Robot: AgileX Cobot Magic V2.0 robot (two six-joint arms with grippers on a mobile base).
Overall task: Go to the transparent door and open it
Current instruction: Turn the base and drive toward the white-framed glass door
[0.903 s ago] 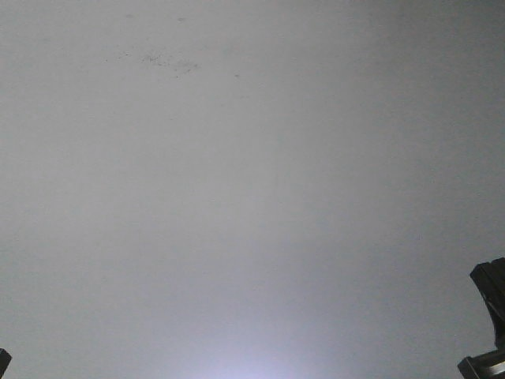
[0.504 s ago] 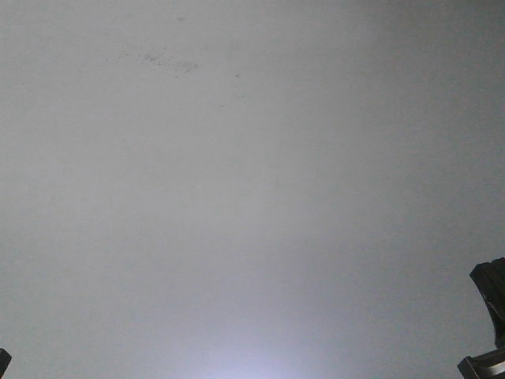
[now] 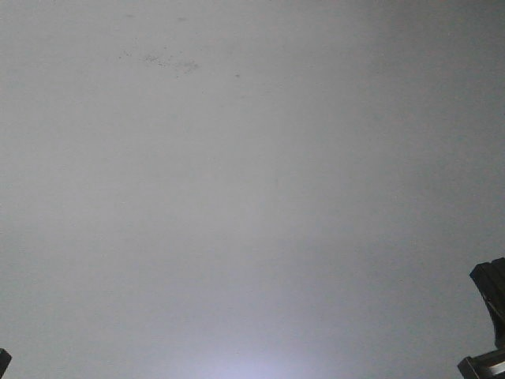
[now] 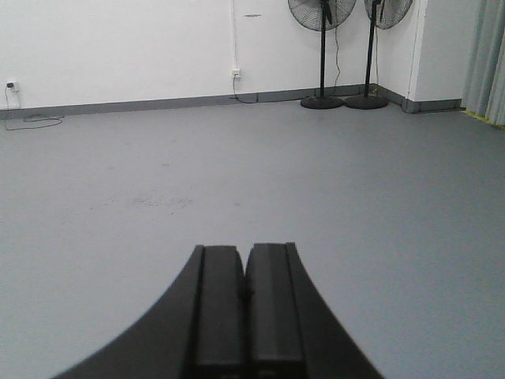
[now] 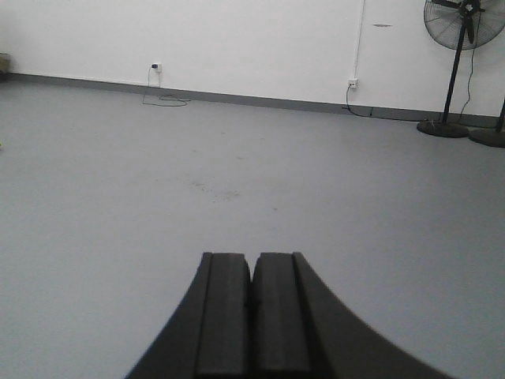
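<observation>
The transparent door is out of view in every frame. My left gripper [image 4: 245,251] is shut and empty, its black fingers pressed together, pointing over bare grey floor. My right gripper [image 5: 252,257] is also shut and empty over the same grey floor. The front view shows only grey floor [image 3: 252,189] with a faint scuff mark [image 3: 166,61]; a dark part of the right arm [image 3: 488,320] sits at its lower right edge and a sliver of the left arm [image 3: 3,361] at its lower left corner.
A white wall with grey skirting [image 4: 158,103] runs along the far side. Two black pedestal fans [image 4: 322,47] [image 4: 368,55] stand in the far corner; one also shows in the right wrist view [image 5: 454,71]. Wall sockets with cables [image 5: 155,69] sit low on the wall. A grey curtain [image 4: 485,59] hangs at right.
The scuff mark on the floor shifts only very slightly between frames; the view is almost still. Both arms hold their pose.
</observation>
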